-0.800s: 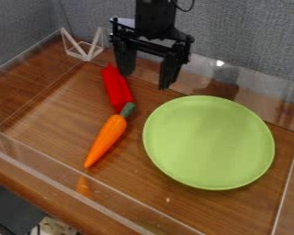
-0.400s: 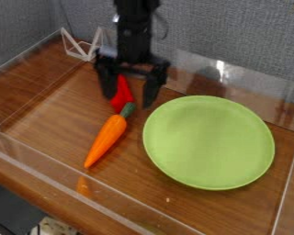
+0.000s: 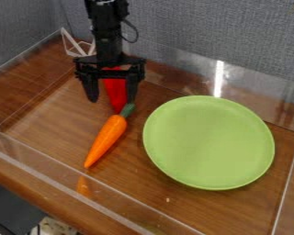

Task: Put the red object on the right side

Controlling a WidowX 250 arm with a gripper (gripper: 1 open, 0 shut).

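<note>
Red object (image 3: 115, 92) lies between the gripper's (image 3: 109, 92) wide-spread jaws — ungrasped; green plate (image 3: 209, 141) nearby — no writing visible.

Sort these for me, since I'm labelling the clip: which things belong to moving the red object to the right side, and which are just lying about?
Part of the job:
- red object, between the open jaws
- gripper, over it
- light-green plate, the right side

Just lying about:
- orange carrot
- white wire stand at the back
</note>
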